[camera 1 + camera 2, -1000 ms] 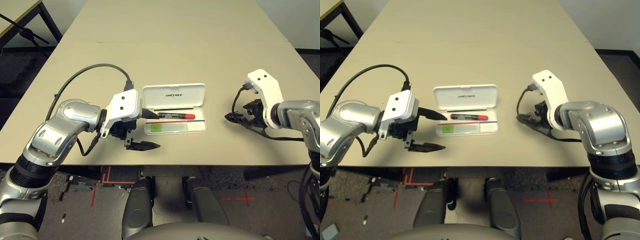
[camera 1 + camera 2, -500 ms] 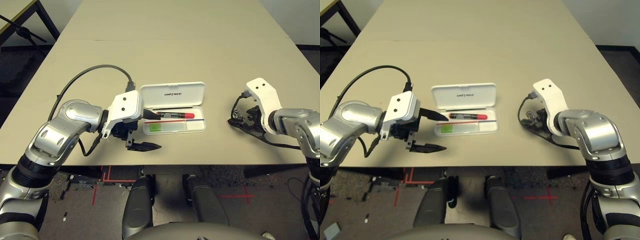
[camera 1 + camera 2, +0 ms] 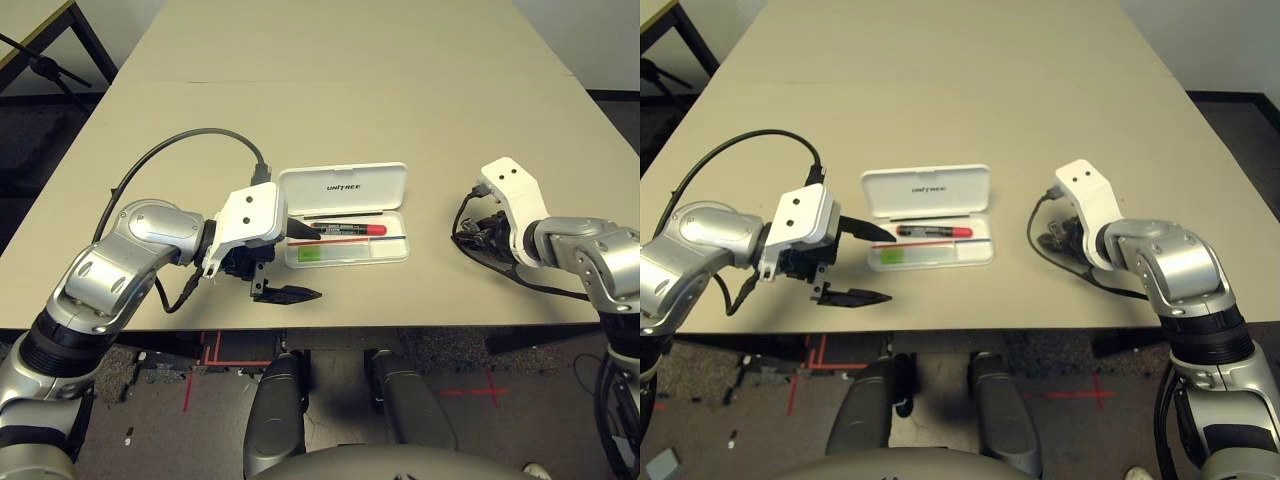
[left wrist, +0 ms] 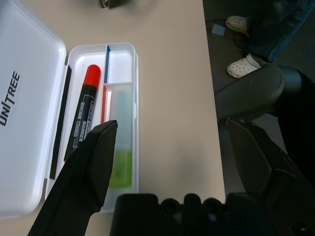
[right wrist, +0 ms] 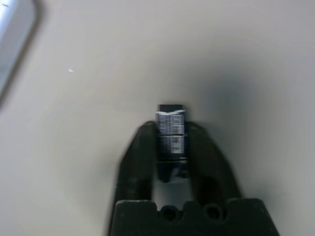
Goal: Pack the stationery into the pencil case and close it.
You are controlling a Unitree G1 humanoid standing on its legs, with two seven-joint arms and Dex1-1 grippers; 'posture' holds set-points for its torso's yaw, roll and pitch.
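The white pencil case (image 3: 396, 252) lies open near the table's front edge, its lettered lid (image 3: 343, 187) folded back. Inside it lie the red-and-black marker (image 3: 348, 230) and the pale green stick (image 3: 335, 254), which the left wrist view also shows as marker (image 4: 84, 113) and stick (image 4: 120, 147). My left gripper (image 3: 303, 262) stands open just left of the case with nothing between its fingers (image 4: 88, 172). To the right of the case, low over the table, my right gripper (image 5: 170, 142) is closing on a small black block with a white label.
Bare tan tabletop (image 3: 340, 90) stretches behind the case and between the case and my right arm (image 3: 575, 250). A black cable (image 3: 180, 140) loops over my left forearm. The table's front edge (image 3: 400, 328) runs close below both grippers. A person's shoes (image 4: 238, 29) show on the floor.
My right gripper has dropped toward the table, shifted slightly toward the case, and is closing on the black block. The left gripper and the case have stayed put.
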